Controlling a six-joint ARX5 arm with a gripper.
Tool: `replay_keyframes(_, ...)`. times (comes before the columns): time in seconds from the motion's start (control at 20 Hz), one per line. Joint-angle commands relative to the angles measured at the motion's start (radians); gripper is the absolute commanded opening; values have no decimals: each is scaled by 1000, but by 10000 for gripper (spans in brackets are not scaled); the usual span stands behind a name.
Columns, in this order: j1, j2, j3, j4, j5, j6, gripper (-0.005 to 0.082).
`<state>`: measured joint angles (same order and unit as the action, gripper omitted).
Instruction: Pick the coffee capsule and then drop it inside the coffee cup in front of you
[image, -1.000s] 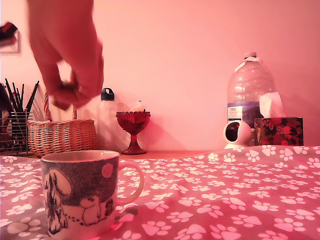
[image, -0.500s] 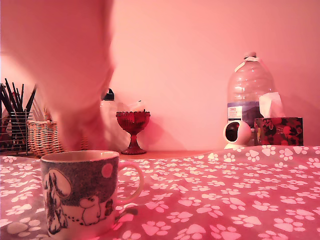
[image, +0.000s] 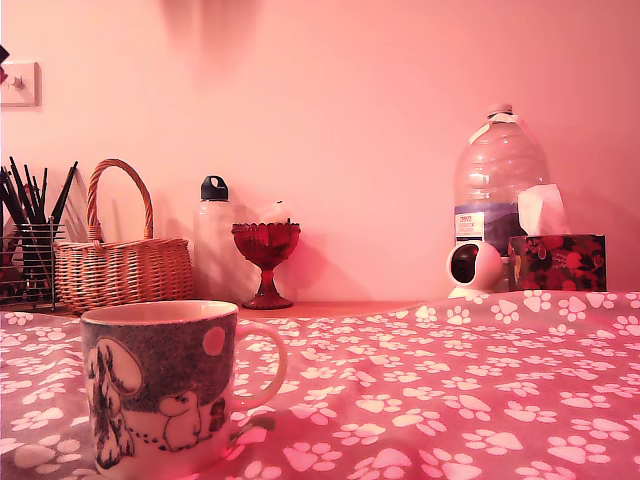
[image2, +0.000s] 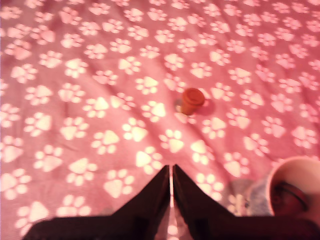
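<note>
Exterior view: the coffee cup (image: 160, 385) stands near the camera at the exterior view's left on the paw-print cloth (image: 450, 380) covering the desk, handle toward the right. Far behind stand a wicker basket (image: 122, 262), a red goblet (image: 266, 255) and a large water bottle (image: 498, 190). Wrist view: the gripper (image2: 171, 175) hangs over the cloth with its jaws clenched together on nothing. Beyond them the coffee capsule (image2: 192, 100) rests on the cloth, well apart from the cup's rim at the picture's edge.

Wicker basket (image: 122, 268), red goblet (image: 266, 255), water bottle (image: 499, 195), perhaps tissues (image: 556, 258).
</note>
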<state>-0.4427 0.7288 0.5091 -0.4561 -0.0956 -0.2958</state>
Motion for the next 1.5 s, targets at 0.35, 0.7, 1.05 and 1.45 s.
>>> replay_keyframes(0.35, 1, 4, -15, 102, 49, 114, -19)
replay_keyframes(0.7, 2, 3, -15, 275, 80, 220, -15)
replay_keyframes(1.05, 27, 3, -26, 370, 253, 303, -10)
replay_keyframes(1.45, 141, 3, -171, 553, 357, 305, 28)
